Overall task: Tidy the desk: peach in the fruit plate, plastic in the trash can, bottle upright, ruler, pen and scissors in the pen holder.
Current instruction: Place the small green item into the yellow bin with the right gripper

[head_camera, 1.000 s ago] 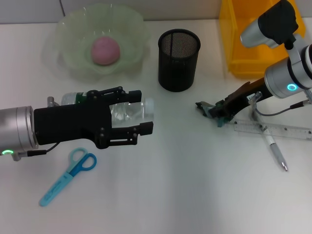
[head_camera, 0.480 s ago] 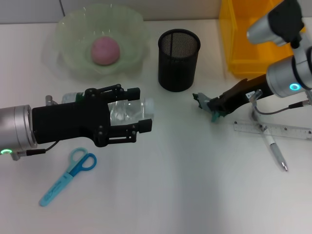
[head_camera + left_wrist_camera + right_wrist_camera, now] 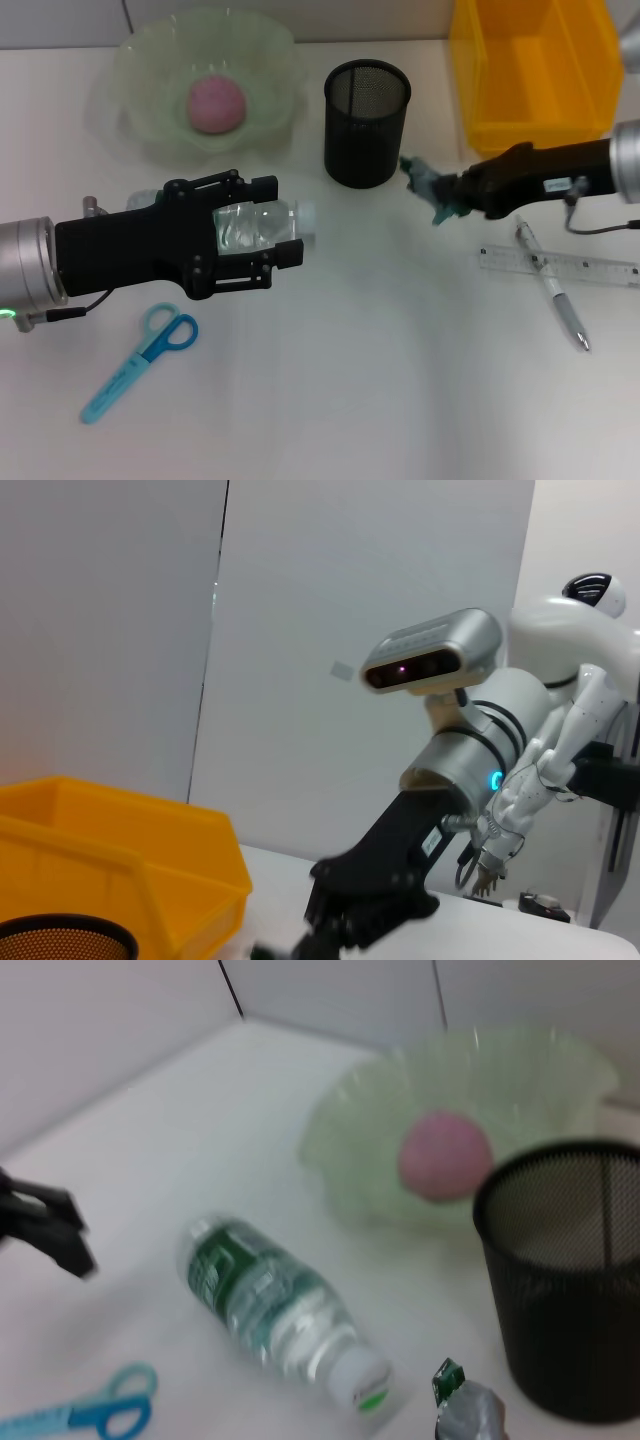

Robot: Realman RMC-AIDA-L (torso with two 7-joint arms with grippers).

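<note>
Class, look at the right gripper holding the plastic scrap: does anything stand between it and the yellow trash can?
Nothing visible does. The right gripper, shut on the plastic, hangs beside the pen holder; the trash can is just beyond it, across bare table.

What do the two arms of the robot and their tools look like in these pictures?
Each arm is a silver metal cylinder with a small glowing ring light, green on the left. The left tool is a black, boxy linkage frame with thin black cables beside it. The right tool is a slim black housing bearing a white label, with a thin cable nearby.
</note>
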